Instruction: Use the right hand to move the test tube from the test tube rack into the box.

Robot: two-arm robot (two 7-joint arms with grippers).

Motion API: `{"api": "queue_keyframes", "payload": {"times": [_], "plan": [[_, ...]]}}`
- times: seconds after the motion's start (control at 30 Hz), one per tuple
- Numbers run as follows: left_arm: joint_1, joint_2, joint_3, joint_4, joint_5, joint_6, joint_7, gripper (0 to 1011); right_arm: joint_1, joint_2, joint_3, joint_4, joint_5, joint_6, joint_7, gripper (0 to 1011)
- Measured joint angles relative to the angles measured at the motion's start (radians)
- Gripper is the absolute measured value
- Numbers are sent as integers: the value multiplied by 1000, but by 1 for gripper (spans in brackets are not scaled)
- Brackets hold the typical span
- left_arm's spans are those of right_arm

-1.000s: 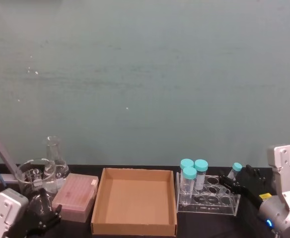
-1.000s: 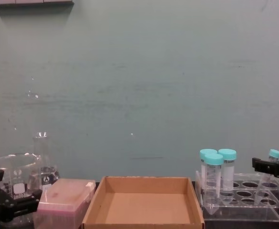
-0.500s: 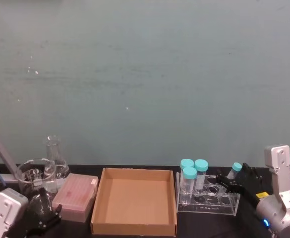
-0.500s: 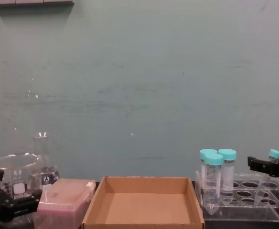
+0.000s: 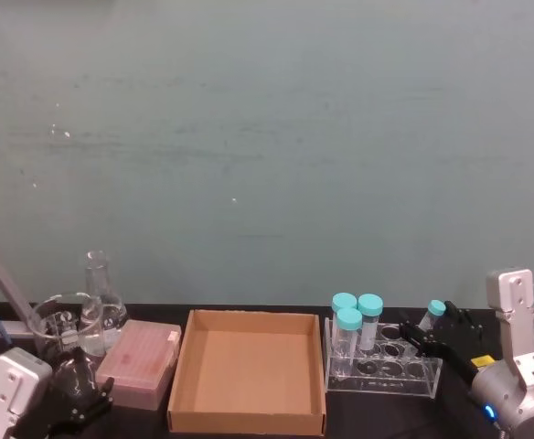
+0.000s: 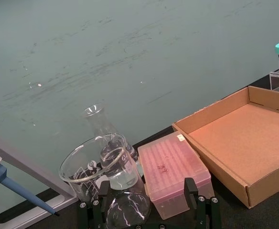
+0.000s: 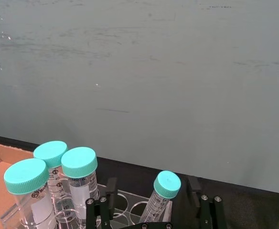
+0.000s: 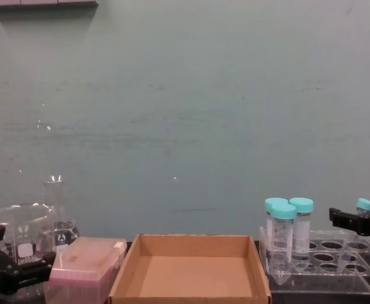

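Against the teal wall, the rack held the tube tilted in its right-end hole, unlifted. Over the last second the right gripper had shifted slightly around it, fingers spread either side without touching, so the grasp looked imminent. The box lay empty; the left gripper sat parked, spread.

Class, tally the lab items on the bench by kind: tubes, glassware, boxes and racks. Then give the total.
Wide teal-capped tubes: 3
Slim test tube: 1
Glassware, beaker, flask and vessel at the right edge: 3
Boxes, cardboard box and pink box: 2
Rack: 1
Total: at least 10
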Motion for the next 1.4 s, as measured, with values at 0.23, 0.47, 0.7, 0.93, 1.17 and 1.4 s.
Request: {"api": "queue_keyframes", "payload": {"times": [0.23, 0.47, 0.7, 0.93, 1.17, 1.4], "plan": [[0, 0, 0, 0, 0, 0, 0, 1000, 1, 1, -1, 0, 1, 0, 0, 768], [0, 0, 0, 0, 0, 0, 0, 1000, 1, 1, -1, 0, 2, 0, -1, 534], [0, 0, 0, 0, 0, 0, 0, 1000, 1, 1, -1, 0, 3, 1, -1, 309], [0, 0, 0, 0, 0, 0, 0, 1000, 1, 1, -1, 0, 3, 1, -1, 252], [0, 0, 0, 0, 0, 0, 0, 1000, 1, 1, -1, 0, 3, 1, -1, 251], [0, 0, 0, 0, 0, 0, 0, 1000, -2, -5, 10, -8, -8, 1, -1, 247]]}}
